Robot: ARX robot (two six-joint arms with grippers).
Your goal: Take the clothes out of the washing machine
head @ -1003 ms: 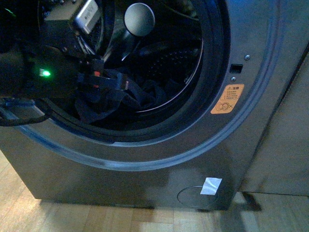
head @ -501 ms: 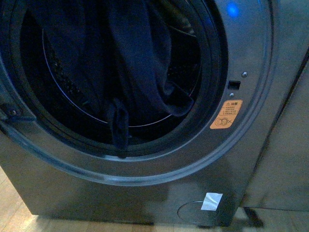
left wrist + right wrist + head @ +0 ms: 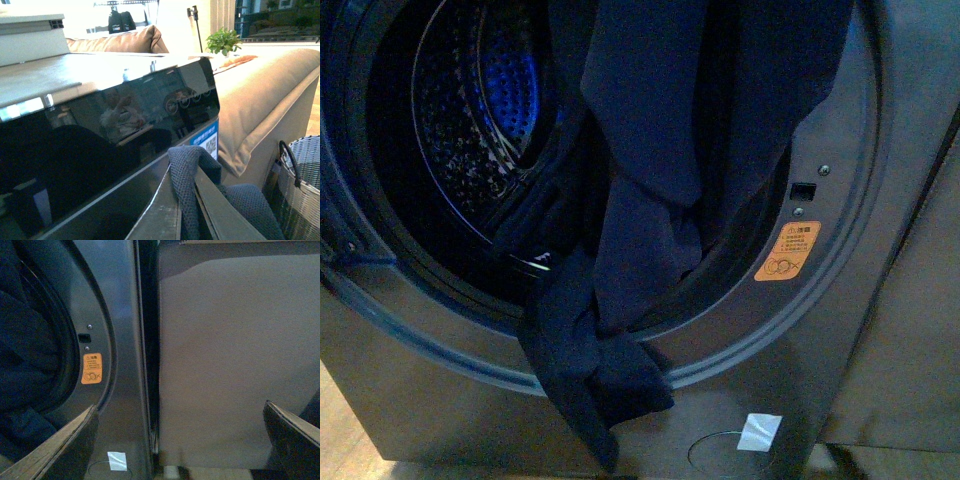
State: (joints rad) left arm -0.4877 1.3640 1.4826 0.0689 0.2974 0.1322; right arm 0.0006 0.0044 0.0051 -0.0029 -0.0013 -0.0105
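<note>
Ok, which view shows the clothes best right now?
Front view: the clothes hang from above the frame, across the porthole and over its rim. Left wrist view shows only a knit fold pinched in the left claw; right wrist view, just dark folds inside the porthole's edge.

1. The clothes (image 3: pixel 650 230) are dark navy with a fine knit.
2. The washing machine (image 3: pixel 840 330) is metallic grey. Its drum (image 3: pixel 470 140), upper left of the frame, is perforated steel, lit blue.
3. The sticker (image 3: pixel 786 252) is orange and the tag (image 3: pixel 758 431) is white.
</note>
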